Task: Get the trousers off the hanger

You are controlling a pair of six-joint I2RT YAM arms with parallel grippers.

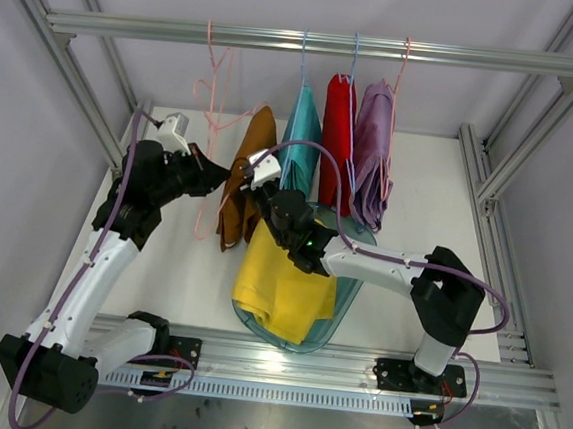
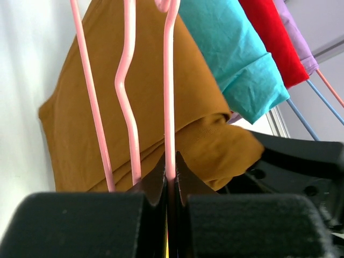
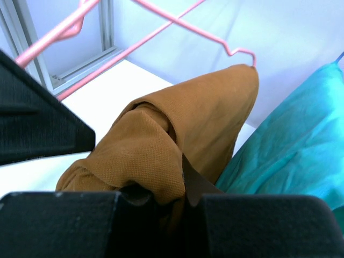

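The brown trousers [image 1: 248, 176] droop off one end of a pink hanger [image 1: 214, 98] that hangs tilted from the rail. My left gripper [image 2: 170, 174] is shut on a wire of that pink hanger [image 2: 167, 97], just left of the brown cloth [image 2: 161, 107]. My right gripper [image 3: 180, 188] is shut on a bunched fold of the brown trousers [image 3: 188, 123], whose far end still hooks over the hanger's tip [image 3: 239, 52]. Teal [image 1: 301, 141], red [image 1: 337, 144] and lilac trousers [image 1: 371, 162] hang on their own hangers to the right. Yellow trousers [image 1: 280, 284] lie in a heap below.
A clear bluish tray [image 1: 345, 292] at the table's front holds the yellow heap. The metal rail [image 1: 322, 43] crosses the back, with frame posts on both sides. The teal cloth [image 3: 290, 156] hangs right beside my right gripper. My right arm [image 1: 382, 265] reaches over the tray.
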